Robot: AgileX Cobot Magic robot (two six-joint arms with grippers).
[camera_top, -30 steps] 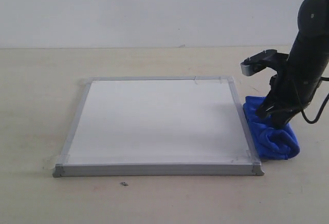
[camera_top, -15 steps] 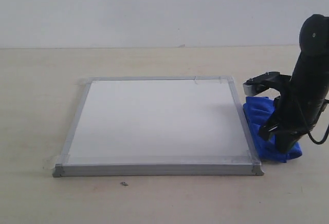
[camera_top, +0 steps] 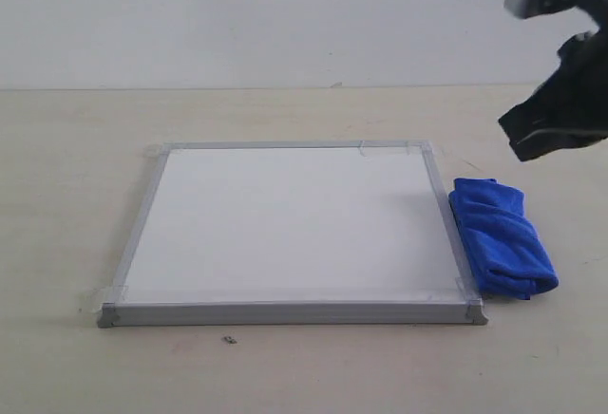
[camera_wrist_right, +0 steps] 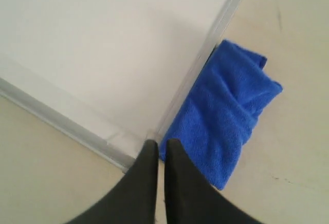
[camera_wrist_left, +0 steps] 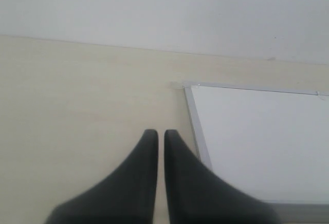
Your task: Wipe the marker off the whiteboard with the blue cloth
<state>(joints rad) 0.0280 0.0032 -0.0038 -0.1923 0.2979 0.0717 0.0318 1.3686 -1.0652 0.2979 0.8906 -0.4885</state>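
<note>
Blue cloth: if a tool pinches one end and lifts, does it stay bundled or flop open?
Probably floppy: the cloth shows soft folds, so loose layers would likely droop and unfold. It looks light, and its fuzzy surface should grip rather than slip.

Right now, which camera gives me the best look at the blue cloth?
The exterior view: the whole blue cloth lies unobstructed on the table beside the whiteboard's right frame. The right wrist view shows it larger, but the right gripper covers part of one end. The left wrist view does not show it.
</note>
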